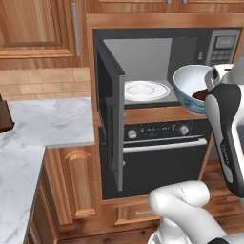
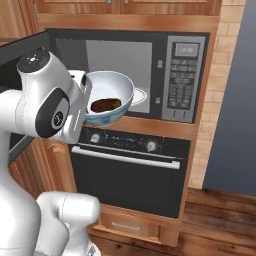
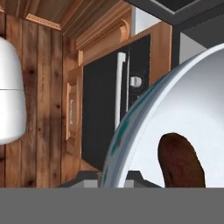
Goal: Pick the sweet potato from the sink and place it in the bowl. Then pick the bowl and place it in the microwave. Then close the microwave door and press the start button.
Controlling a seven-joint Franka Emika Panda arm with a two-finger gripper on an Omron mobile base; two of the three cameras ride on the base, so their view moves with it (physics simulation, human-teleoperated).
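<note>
My gripper [image 2: 88, 106] is shut on the near rim of the bowl [image 2: 114, 89], holding it in the air in front of the microwave [image 2: 125, 60], level with the cavity's floor. The bowl [image 1: 187, 87] is white inside, pale blue outside, and tilted a little. The sweet potato [image 2: 106, 105], a dark brown lump, lies in the bowl's bottom near my fingers; the hand view shows the sweet potato [image 3: 180, 161] close against the white bowl [image 3: 188, 96]. The microwave door [image 1: 110, 112] stands swung open to the left. A white turntable plate [image 1: 145, 89] lies inside.
The keypad panel [image 2: 184, 80] is right of the cavity. A black oven [image 2: 129, 167] with knobs and a white bar handle sits directly below. A marble counter [image 1: 47, 124] runs along the left. Wooden cabinets surround the microwave.
</note>
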